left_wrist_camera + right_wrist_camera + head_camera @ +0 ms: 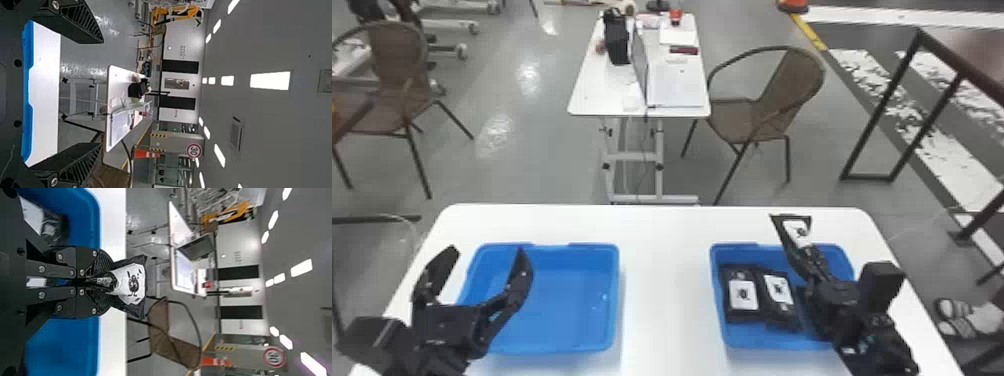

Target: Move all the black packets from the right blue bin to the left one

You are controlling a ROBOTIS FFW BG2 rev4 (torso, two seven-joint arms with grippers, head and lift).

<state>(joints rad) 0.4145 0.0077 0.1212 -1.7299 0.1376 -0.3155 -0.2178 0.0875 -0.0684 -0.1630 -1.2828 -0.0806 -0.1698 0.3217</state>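
In the head view, the left blue bin [567, 305] sits at nine o'clock from the table's middle, with bare blue floor in sight. The right blue bin [747, 341] sits at three o'clock; the pair is probably spaced so each arm has its own side to work. Two black packets, one [743, 295] at the bin's nine o'clock side and another [779, 292] just beside it toward three, lie label up. A dark shape nearer the arm may be a further packet; I cannot tell. The right gripper [802, 252] carries a held packet [797, 230] above the bin's twelve o'clock side, presumably raised to clear the rim. The left gripper [487, 249] has its fingers spread wide over the left bin's ten o'clock side, perhaps ready to receive.

The left wrist view looks between those wide, empty fingers to a length of blue rim [27, 90] and the white tabletop [43, 94], so the spread is plainer here than from above.

The right wrist view adds what the head view leaves hard to judge: both fingers are closed on one crumpled end of the held packet, its labelled body sticking out past the tips. Gripping the end probably leaves the rest free for lowering or a handover.
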